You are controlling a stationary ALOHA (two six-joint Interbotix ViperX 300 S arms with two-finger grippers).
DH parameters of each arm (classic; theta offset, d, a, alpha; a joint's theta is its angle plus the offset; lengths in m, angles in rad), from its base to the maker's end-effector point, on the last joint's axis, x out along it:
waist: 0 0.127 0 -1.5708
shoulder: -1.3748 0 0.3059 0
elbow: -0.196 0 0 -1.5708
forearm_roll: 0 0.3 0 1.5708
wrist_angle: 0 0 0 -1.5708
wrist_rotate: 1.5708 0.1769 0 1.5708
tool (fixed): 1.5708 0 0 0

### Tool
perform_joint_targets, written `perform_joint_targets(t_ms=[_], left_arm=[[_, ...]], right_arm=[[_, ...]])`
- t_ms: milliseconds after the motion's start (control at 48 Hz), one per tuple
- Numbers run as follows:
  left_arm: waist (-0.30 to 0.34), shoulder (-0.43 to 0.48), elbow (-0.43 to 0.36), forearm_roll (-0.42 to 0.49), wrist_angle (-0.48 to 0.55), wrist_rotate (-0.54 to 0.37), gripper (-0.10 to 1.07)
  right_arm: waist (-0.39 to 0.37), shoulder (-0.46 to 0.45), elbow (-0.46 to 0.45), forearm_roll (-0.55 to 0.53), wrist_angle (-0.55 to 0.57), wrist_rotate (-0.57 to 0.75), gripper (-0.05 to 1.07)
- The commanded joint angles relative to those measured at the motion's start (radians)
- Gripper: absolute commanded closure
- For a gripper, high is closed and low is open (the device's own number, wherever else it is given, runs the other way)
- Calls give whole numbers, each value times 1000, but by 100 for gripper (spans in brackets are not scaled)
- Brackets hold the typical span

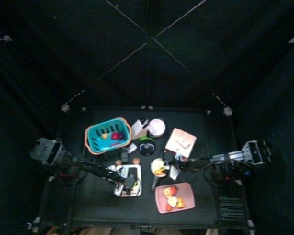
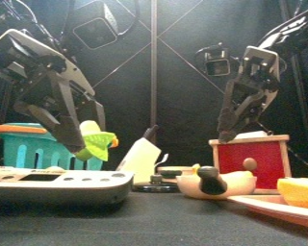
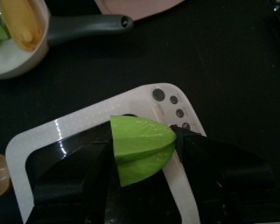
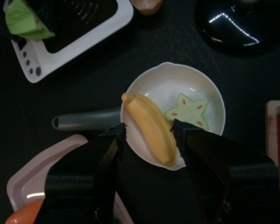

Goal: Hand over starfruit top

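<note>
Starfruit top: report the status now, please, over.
Left gripper shut on starfruit top, above white tray. Right gripper open, over the bowl, apart. No obstacle seen between.

No text, label, brand, number or sign can be read in any of the views. The white scale [image 3: 166, 114] carries only a few dark round buttons with no legible marking, and the red box [image 2: 250, 159] shows a plain face.
</note>
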Motion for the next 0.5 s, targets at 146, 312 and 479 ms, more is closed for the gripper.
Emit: perform_joint_targets(t_ms=[146, 312, 479], left_arm=[[18, -26, -6, 6, -144, 5, 26], [80, -32, 15, 37, -305, 6, 26], [141, -28, 37, 51, -494, 15, 26]], right_arm=[[-2, -31, -78, 28, -6, 12, 19], [-9, -44, -117, 120, -63, 12, 18], [-55, -48, -83, 235, -216, 14, 17]])
